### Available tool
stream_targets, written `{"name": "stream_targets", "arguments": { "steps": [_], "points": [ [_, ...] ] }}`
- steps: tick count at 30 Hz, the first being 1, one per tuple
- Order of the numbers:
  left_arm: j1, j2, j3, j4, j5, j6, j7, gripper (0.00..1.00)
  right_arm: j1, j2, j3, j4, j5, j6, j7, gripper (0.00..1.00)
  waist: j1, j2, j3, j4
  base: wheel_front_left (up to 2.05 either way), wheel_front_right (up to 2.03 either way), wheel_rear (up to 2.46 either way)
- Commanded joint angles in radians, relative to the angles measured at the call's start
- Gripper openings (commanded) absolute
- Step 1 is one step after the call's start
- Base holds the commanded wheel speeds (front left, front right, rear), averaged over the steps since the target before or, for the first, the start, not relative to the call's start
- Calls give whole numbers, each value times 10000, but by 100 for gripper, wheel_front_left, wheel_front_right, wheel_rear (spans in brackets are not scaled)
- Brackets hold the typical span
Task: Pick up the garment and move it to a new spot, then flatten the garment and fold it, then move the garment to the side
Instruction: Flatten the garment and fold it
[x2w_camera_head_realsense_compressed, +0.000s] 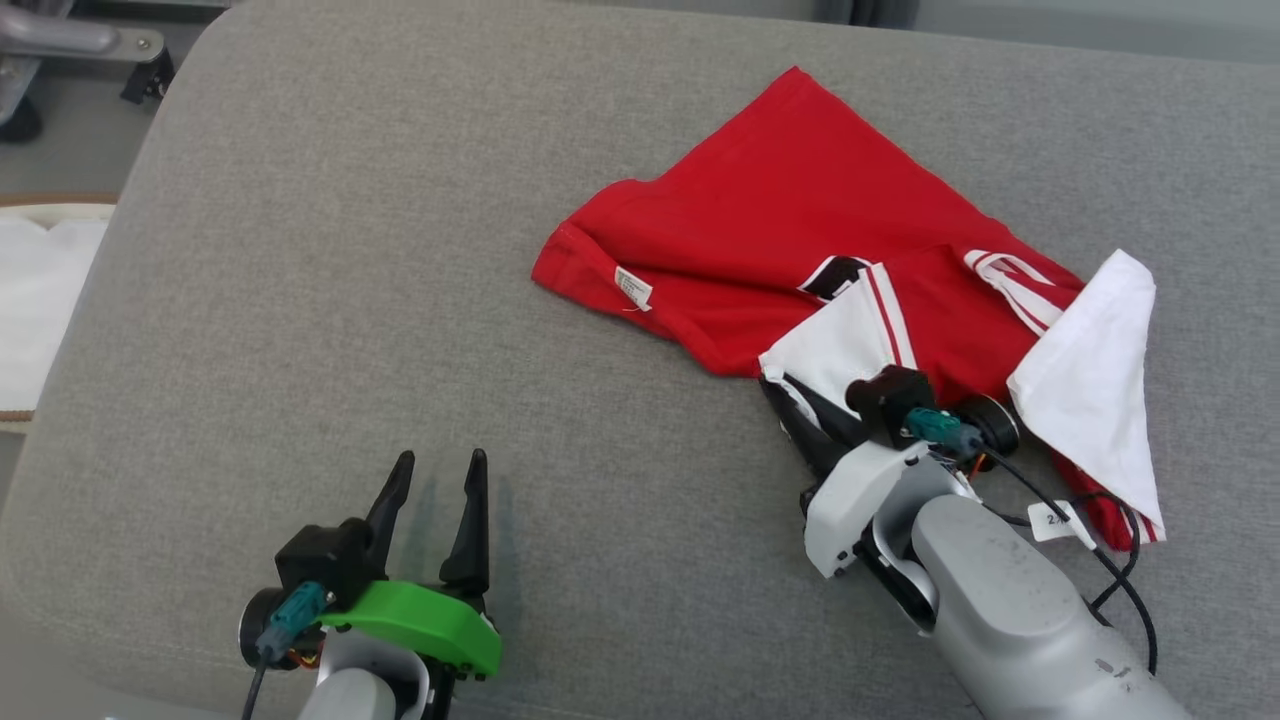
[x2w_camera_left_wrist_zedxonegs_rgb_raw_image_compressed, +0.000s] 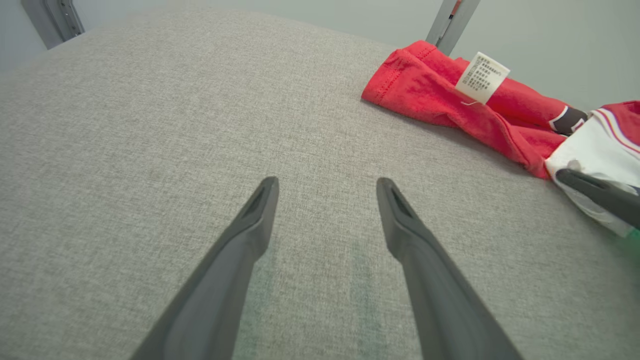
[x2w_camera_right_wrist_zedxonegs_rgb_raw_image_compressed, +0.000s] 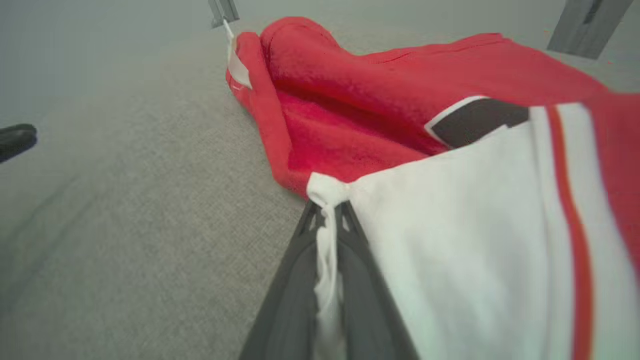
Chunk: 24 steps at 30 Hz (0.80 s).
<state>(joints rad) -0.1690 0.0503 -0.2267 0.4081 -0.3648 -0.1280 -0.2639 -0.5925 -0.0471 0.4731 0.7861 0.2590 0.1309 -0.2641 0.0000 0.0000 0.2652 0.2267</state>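
Note:
The garment, a red jersey with white sleeves, lies crumpled on the right half of the grey cushion. A small white tag shows at its left hem. My right gripper is shut on the corner of a white sleeve; in the right wrist view the white cloth is pinched between its two dark fingers. My left gripper stands open over bare cushion at the lower left, well apart from the garment, nothing between its fingers.
The cushion's rounded edge runs along the left and front. A white cloth lies beyond that edge at the far left. Metal frame parts stand at the top left. A dark cable hangs by my right wrist.

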Motion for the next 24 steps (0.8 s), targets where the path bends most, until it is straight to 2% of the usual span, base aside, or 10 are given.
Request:
{"name": "stream_targets", "arguments": {
  "steps": [1, 9, 15, 24],
  "points": [
    [64, 18, 25, -18, 92, -45, -4, 100, 223, -73, -179, -289, -95, -5, 5, 0, 0, 0, -248, -235, 0, 0, 0],
    [349, 21, 171, -29, 301, -45, -4, 100, 1265, -60, -1507, -2741, -256, -5, 1, 0, 0, 0, -939, -841, 0, 0, 0],
    [598, 38, 220, -53, 422, -45, -4, 100, 1546, -56, -2962, -4338, -265, -5, 1, 0, 0, 0, -1426, -1403, 0, 0, 0],
    [987, 47, 96, 37, 474, -45, -4, 100, 1917, -59, -4813, -5286, -326, -5, -1, 0, 0, 0, -2021, -2167, 0, 0, 0]
  ]
}}
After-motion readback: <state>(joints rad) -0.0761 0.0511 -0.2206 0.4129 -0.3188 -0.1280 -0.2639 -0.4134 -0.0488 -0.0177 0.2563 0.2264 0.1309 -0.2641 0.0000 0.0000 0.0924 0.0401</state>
